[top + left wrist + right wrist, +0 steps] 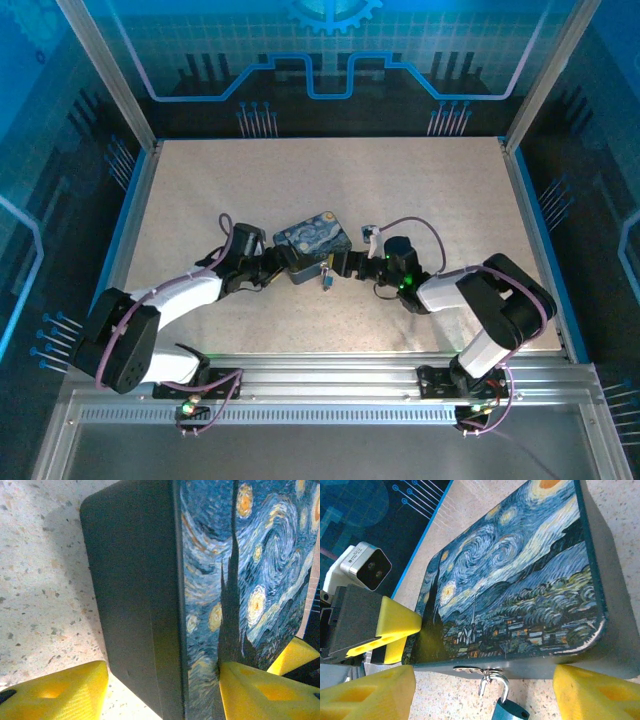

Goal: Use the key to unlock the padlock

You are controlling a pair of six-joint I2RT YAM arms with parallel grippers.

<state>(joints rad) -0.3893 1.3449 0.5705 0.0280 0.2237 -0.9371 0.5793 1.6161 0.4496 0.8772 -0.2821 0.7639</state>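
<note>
Top view: a painted tin box (312, 242) sits mid-counter (330, 180). The left pincer (272, 265) is at its left end and the right pincer (350, 265) at its near right corner. The padlock (326, 281) hangs off the near edge, just left of the right pincer.

Left wrist: yellow fingers (60, 692) straddle the box's dark end wall (clamped or merely close, impossible to tell).

Right wrist: the released right pincer's fingers stand wide apart with the padlock between them, touching neither. Its shackle hooked through the hasp (472, 670) is plain here; from above the padlock is a mere blue speck.
</note>
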